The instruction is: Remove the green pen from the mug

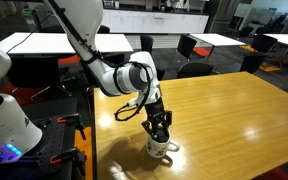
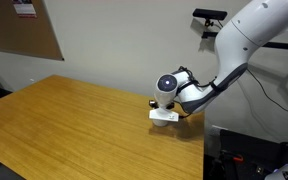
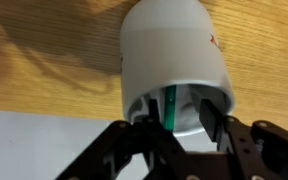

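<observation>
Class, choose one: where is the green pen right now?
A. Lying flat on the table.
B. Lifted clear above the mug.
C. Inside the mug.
C: the wrist view shows the green pen inside the opening of the mug.

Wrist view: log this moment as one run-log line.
gripper: open, at mug rim | green pen: in mug, between jaws, ungripped | phase: pre-grasp

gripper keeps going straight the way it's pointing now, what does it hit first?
Likely the green pen standing in the mug, roughly centred ahead of the open gripper. Depth is unclear: a finger could clip the mug's rim first.
</observation>
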You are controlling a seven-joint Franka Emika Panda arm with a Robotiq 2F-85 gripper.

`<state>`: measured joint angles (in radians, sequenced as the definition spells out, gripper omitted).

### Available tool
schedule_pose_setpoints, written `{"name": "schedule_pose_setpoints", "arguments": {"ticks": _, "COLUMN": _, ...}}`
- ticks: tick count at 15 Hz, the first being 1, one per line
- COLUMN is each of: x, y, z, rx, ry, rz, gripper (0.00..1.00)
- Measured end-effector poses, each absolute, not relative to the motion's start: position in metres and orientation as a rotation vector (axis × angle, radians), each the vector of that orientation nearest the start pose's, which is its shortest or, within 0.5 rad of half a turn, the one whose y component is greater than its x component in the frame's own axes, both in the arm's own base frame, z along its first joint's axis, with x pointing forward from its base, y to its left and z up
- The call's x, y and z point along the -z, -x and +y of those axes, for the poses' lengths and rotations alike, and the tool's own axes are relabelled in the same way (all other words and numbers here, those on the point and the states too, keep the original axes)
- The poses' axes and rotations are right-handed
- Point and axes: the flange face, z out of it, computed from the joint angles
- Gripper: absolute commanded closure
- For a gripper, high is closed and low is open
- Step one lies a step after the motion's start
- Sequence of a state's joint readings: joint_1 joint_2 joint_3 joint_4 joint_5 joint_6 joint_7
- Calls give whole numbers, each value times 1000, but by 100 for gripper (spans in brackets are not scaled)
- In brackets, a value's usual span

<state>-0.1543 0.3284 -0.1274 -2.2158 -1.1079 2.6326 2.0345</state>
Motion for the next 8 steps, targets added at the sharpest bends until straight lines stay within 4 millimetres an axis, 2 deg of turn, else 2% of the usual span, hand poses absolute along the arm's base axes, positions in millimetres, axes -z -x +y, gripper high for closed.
{"name": "schedule_pose_setpoints", "arguments": {"ticks": 2, "x": -228, "y": -535, "z": -132, "rx": 863, "ry": 2644, "rz": 2081, "gripper": 55}}
{"name": "schedule_pose_setpoints", "arguments": {"ticks": 5, "x": -226, "y": -536, "z": -132, "rx": 863, "ry": 2645, "rz": 2081, "gripper": 68}}
{"name": "schedule_pose_setpoints", "arguments": {"ticks": 6, "x": -226, "y": -536, "z": -133, "rx": 863, "ry": 2645, "rz": 2082, "gripper": 64}}
{"name": "schedule_pose_setpoints", "arguments": {"ticks": 7, "x": -226, "y": -536, "z": -133, "rx": 864, "ry": 2645, "rz": 2083, "gripper": 69}}
{"name": "schedule_pose_setpoints", "arguments": {"ticks": 8, "x": -226, "y": -537, "z": -134, "rx": 865, "ry": 2644, "rz": 2084, "gripper": 69}}
